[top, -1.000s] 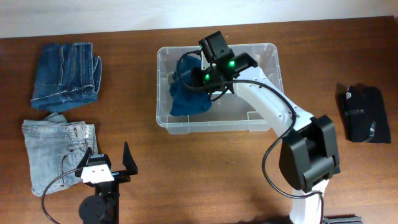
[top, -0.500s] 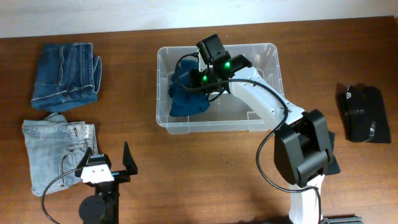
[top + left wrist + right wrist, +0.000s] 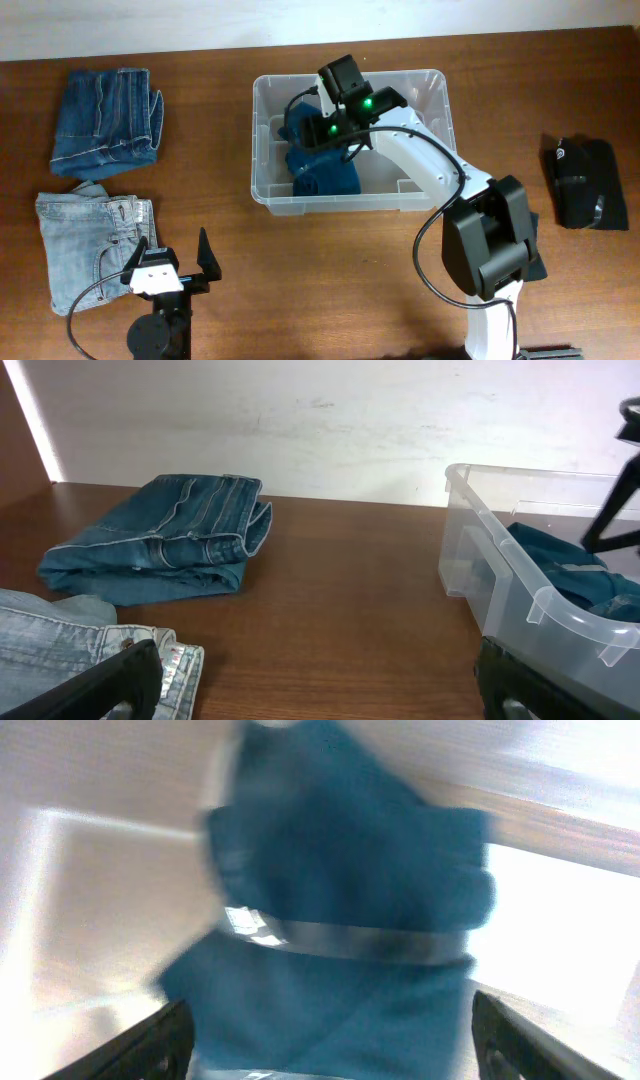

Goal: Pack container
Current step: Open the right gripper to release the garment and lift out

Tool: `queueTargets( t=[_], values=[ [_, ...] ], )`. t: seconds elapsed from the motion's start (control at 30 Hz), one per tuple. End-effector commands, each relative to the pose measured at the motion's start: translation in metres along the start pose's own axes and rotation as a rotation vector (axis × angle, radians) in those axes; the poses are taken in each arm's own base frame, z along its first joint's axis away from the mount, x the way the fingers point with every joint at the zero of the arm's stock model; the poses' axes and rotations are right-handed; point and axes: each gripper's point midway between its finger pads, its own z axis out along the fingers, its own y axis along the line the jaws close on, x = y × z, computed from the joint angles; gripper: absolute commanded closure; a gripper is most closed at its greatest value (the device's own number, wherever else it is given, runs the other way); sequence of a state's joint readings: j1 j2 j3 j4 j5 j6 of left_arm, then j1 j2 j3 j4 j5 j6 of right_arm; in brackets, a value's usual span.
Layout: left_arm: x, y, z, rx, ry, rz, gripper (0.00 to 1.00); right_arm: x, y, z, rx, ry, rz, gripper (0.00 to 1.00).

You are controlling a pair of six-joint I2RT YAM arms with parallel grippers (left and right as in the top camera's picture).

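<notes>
The clear plastic container (image 3: pixel 350 205) stands at the table's back centre. A blue garment (image 3: pixel 318 165) lies bunched in its left half. My right gripper (image 3: pixel 334 118) hangs just above that garment, inside the bin. In the right wrist view the gripper (image 3: pixel 330 1040) is open, fingers wide apart, with the blurred blue garment (image 3: pixel 340 880) below them and the container wall (image 3: pixel 90 890) to the left. My left gripper (image 3: pixel 175 245) rests open near the front left, holding nothing. In the left wrist view the gripper (image 3: pixel 315 680) faces bare wood, with the container (image 3: pixel 560 610) and the blue garment (image 3: pixel 560 555) at right.
Folded dark blue jeans (image 3: pixel 105 120) lie at the back left, also seen as dark jeans (image 3: pixel 170 535) in the left wrist view. Light grey-blue jeans (image 3: pixel 90 245) sit in front of them, beside my left gripper. A black garment (image 3: pixel 588 183) lies at the far right.
My right gripper has gone from shut to open and let go of the blue garment, which has dropped and spread in the container's left half. The left arm has not moved.
</notes>
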State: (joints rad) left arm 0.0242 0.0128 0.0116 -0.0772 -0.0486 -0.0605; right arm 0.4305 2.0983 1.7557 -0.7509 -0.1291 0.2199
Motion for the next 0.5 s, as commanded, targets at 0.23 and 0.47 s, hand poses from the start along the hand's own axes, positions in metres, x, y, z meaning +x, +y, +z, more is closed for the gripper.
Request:
queueTargets(
  t=[0.23,0.47],
  values=[
    [0.001,0.0,0.0,0.004,-0.001,0.008,0.01,0.004,-0.088,-0.011,0.224,0.042,0.035,0.96],
    [0.001,0.0,0.0,0.004,-0.001,0.008,0.01,0.044,-0.084,0.028,0.232,0.203,0.016,0.96]
  ],
)
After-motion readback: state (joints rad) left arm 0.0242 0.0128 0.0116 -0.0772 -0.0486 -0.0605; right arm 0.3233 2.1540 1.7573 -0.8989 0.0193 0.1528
